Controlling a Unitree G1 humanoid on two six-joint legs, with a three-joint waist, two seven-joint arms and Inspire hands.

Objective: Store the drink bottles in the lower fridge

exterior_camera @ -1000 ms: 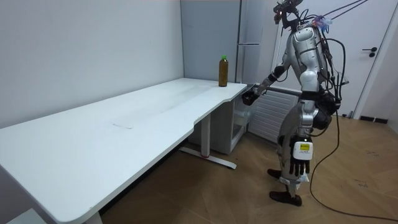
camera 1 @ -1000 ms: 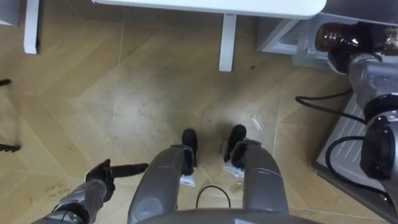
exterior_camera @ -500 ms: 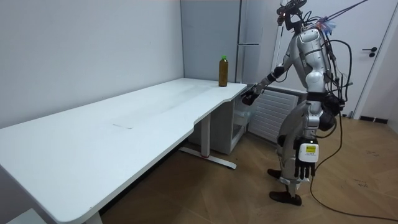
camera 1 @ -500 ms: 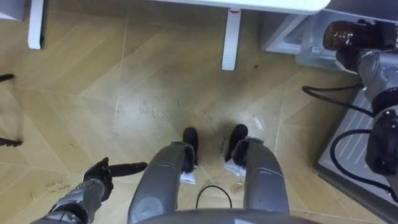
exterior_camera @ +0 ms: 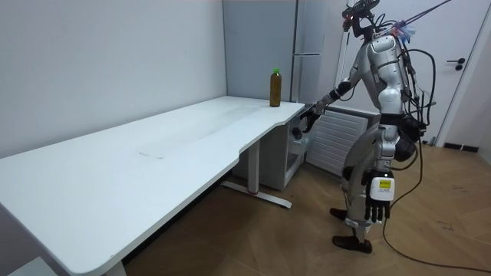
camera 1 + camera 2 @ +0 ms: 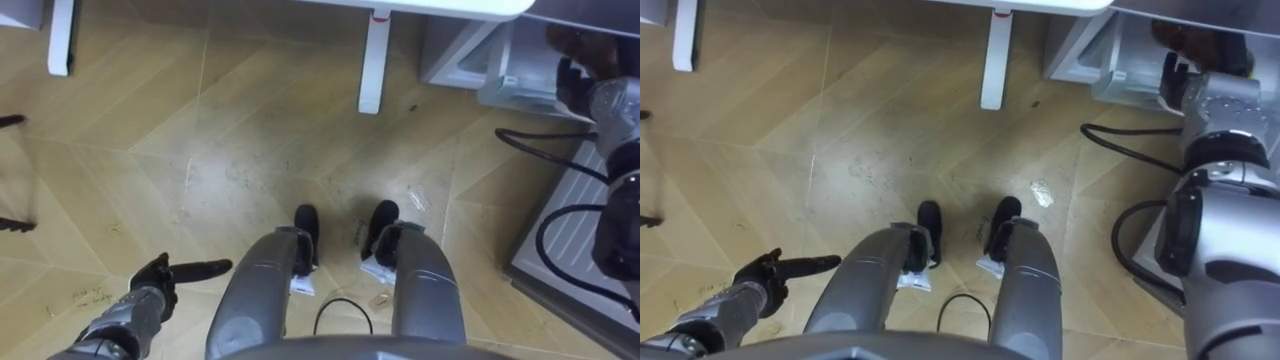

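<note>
A brown drink bottle [image 6: 1186, 34] shows at the top right, inside the white lower fridge compartment [image 6: 470, 62]. My right hand [image 6: 1196, 88] reaches in just below it with its fingers [image 6: 1168, 70] spread; whether they still touch the bottle I cannot tell. In the room view the right hand [image 5: 308, 118] hangs at the fridge opening beside the table's end. A second brown bottle with a green cap [image 5: 275, 87] stands on the white table [image 5: 153, 161] near its far corner. My left hand [image 6: 152, 292] hangs open at my side, low over the floor.
I stand on a wooden floor between the table's end and the tall grey fridge [image 5: 307, 46]. The open lower door's ribbed panel [image 6: 565, 245] lies to my right. A white table leg [image 6: 374, 60] stands ahead. A white room door [image 5: 468, 84] is behind me.
My right hand's fingers have uncurled from the brown bottle, which now sits farther in toward the top edge. The view has shifted slightly. The left hand has barely moved.
</note>
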